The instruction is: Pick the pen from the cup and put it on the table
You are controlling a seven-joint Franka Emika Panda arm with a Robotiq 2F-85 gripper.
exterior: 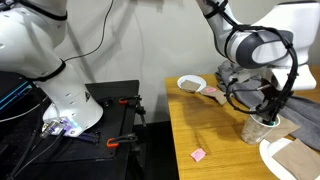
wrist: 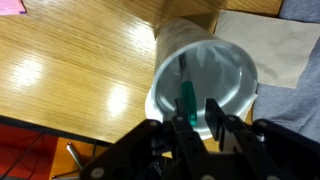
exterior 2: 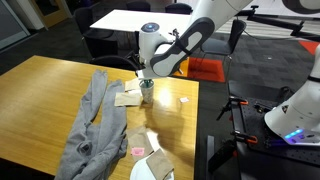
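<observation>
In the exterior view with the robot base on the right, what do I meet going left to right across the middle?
Grey cloth → brown paper → cup → far pink scrap → robot base.

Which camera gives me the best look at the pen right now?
The wrist view: the green pen leans inside the cup, just ahead of the end effector. In both exterior views the cup shows below the end effector, but only the pen's small green top can be made out at the rim.
</observation>
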